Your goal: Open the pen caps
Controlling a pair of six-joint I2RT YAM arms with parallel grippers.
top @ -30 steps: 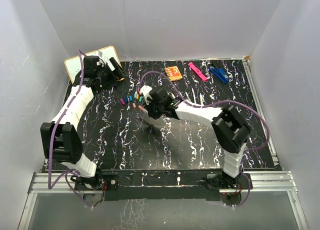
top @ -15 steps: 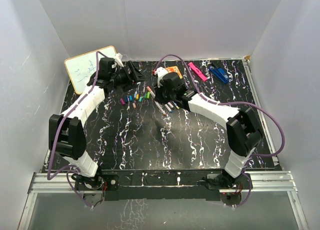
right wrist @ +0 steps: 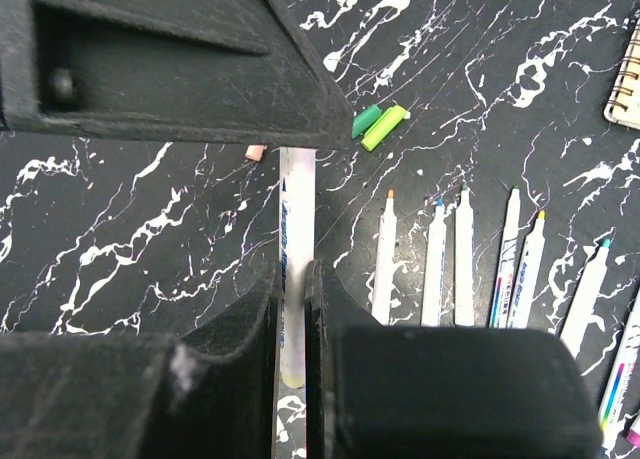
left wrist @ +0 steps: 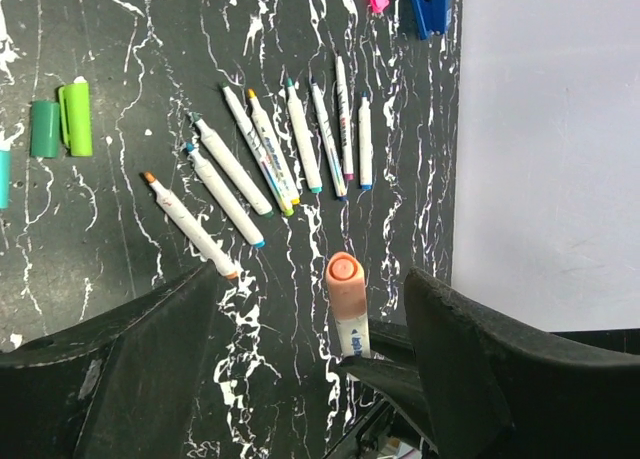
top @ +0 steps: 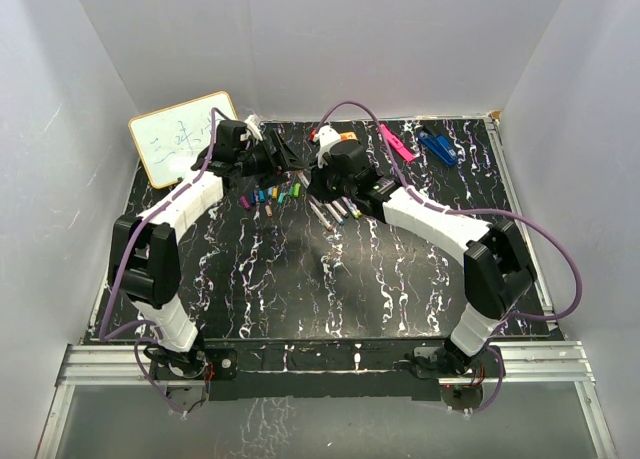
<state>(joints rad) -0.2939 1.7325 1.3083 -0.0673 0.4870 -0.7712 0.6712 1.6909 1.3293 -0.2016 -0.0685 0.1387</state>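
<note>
1. Between the spread fingers of the left gripper (left wrist: 312, 284), untouched, the salmon cap (left wrist: 343, 279) is presented.
2. Its pen (right wrist: 296, 219) is clamped by the right gripper (right wrist: 292, 309).
3. At 12 o'clock of the cap uncapped pens (left wrist: 290, 149) are laid, at 10 o'clock loose green caps (left wrist: 75, 119).
4. Next, closure on the cap and a straight pull are judged necessary.

Illegible print on pen (right wrist: 297, 209), whiteboard (top: 170, 141)

Bright, even diffuse light, soft faint shadows, left claw (left wrist: 315, 279) slightly out of focus
</note>
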